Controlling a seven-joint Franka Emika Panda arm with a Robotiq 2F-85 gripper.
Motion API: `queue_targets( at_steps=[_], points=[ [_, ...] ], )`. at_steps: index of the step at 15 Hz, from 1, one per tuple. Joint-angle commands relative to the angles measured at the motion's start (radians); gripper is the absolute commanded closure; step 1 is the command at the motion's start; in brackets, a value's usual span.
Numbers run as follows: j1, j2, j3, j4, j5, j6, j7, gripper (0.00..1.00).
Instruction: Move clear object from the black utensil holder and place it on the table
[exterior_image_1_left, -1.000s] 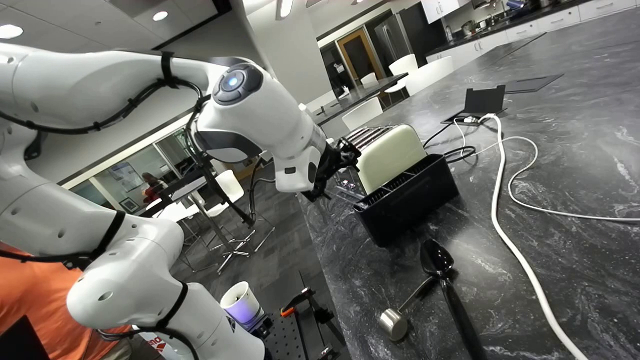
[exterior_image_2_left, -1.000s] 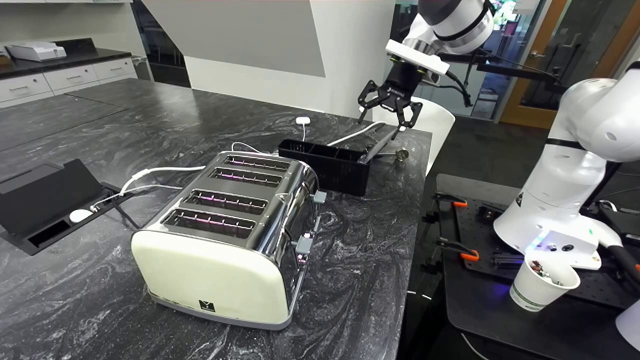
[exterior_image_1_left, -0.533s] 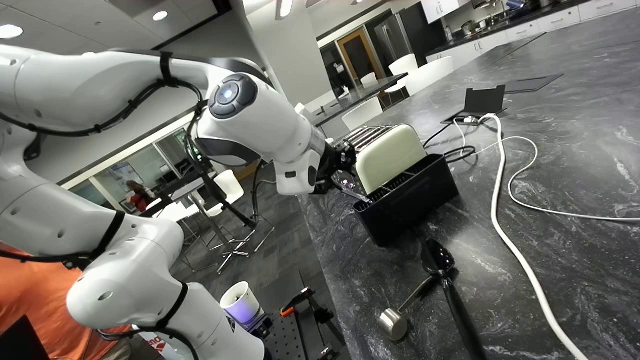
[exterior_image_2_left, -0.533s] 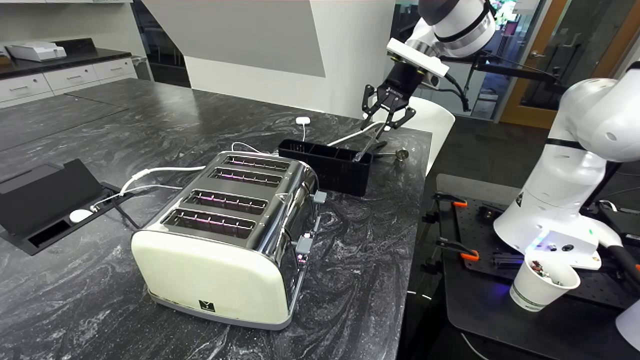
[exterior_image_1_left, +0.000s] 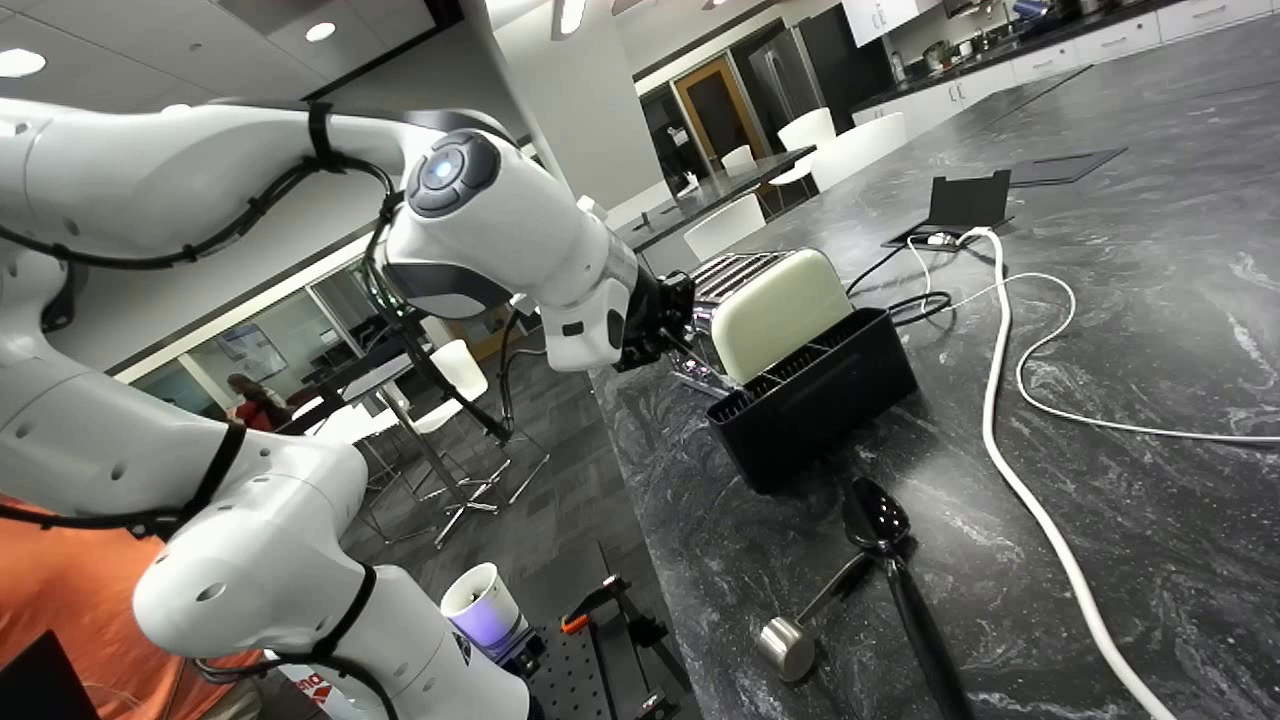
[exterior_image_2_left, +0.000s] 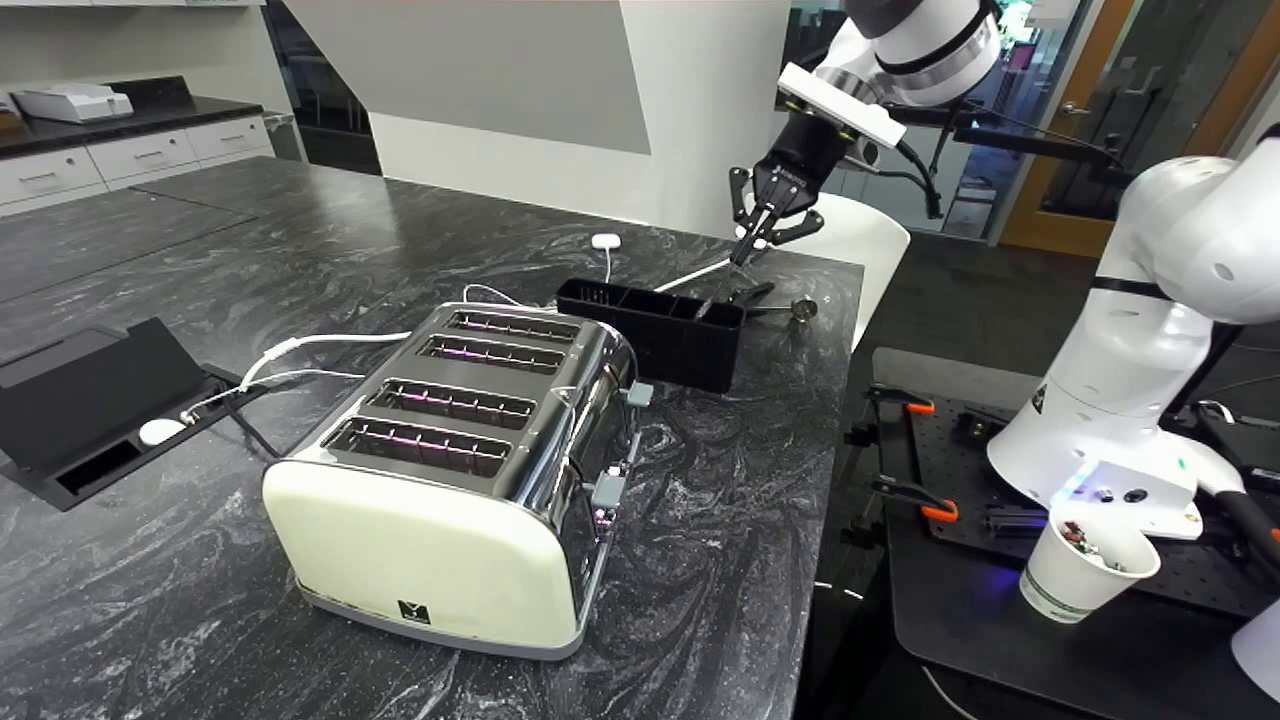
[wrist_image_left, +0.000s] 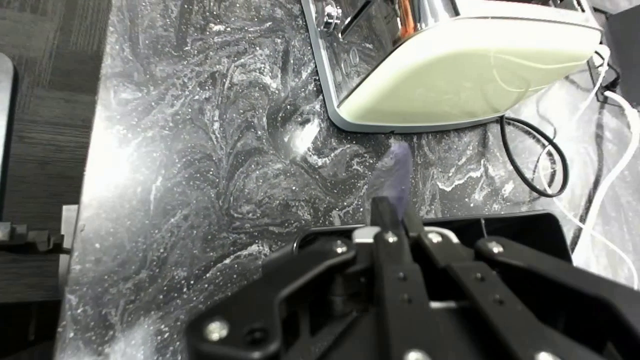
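Apparently the grasp is complete: toward the lower middle of the wrist view, the gripper (wrist_image_left: 398, 215) has its two fingers brought together on the clear object (wrist_image_left: 394, 175), and the bluish, see-through tip of it points up the frame, to the toaster (wrist_image_left: 440, 80). I suppose it is pinched near one end because that part sticks out above the black utensil holder (exterior_image_1_left: 820, 410), so the fingers need not enter a narrow compartment. In both exterior views the clear object slants from the gripper down to one end of the holder; whether its lower tip is inside, or only passes over the rim, I cannot tell. Such a slant would suit an oblique pull, yet the rim may catch the tip, therefore some more height seems prudent before any sideways motion. For laying it down, the marbled table (exterior_image_2_left: 720, 520) right of the toaster, in the lower middle of an exterior view, looks convenient to me. At the lower right of an exterior view, a black spoon-shaped utensil (exterior_image_1_left: 875, 515) and a metal cup (exterior_image_1_left: 788, 648) lie close together, probably one good reason to choose another spot.
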Motion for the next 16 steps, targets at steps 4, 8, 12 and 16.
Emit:
queue_targets(
  at_steps=[4,8,12,16],
  points=[
    [-0.019,-0.218,0.059,-0.036,-0.113,-0.039,0.044,0.99],
    [-0.039,-0.356,0.087,-0.026,-0.233,-0.063,0.104,0.99],
    [-0.057,-0.462,0.132,-0.010,-0.361,-0.035,0.151,0.99],
    [-0.034,-0.494,0.139,-0.013,-0.547,-0.044,0.074,0.99]
  ],
)
